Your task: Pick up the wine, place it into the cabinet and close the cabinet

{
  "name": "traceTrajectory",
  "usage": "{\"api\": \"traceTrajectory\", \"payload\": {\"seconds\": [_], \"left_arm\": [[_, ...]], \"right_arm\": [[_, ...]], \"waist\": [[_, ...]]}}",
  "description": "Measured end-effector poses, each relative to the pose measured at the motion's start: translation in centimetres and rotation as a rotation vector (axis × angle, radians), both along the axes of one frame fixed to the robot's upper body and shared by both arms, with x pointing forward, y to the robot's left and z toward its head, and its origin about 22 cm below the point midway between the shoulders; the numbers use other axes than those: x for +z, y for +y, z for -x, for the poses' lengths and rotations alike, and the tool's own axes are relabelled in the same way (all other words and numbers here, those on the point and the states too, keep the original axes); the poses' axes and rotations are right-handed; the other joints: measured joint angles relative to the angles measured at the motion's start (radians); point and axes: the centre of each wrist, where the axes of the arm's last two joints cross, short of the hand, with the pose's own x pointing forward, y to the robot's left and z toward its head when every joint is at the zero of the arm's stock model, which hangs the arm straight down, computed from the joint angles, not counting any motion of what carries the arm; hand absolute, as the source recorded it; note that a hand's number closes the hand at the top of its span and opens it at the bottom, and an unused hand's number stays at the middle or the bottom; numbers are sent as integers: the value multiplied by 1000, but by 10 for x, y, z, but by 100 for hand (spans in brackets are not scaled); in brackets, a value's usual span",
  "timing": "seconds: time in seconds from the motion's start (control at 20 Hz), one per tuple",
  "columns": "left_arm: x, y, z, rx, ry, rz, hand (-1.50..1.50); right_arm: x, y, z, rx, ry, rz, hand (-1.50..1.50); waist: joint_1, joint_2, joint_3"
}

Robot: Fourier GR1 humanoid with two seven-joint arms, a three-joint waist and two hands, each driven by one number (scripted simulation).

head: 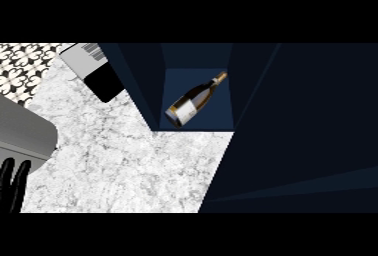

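- Marble counter (118, 160) is spreading white and grey-veined across near left.
- Grey-and-black box (92, 70) is lying tilted at far left on counter.
- Patterned tile floor (22, 70) is showing far left.
- Grey sink (22, 130) is sitting at left edge.

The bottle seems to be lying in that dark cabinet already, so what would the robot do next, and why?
Probably swing the cabinet door shut. The wine bottle already lies inside the cabinet, no hand holds it, and the door stands open. Only the left hand shows, resting open at the lower left edge.
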Motion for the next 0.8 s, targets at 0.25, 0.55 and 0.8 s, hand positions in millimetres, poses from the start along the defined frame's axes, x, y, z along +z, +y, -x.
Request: {"api": "traceTrajectory", "payload": {"seconds": [0.25,0.55,0.8], "left_arm": [[1,22,-1,2,1,-8,-150],[14,33,-6,-13,-2,-11,-150],[16,43,-11,-28,10,8,-150]], "right_arm": [[4,15,14,-44,5,-3,150],[7,22,17,-166,-49,4,150],[11,31,17,-211,-124,26,150]], "waist": [[-4,-3,-1],[-4,-2,-1],[3,-2,-2]]}}
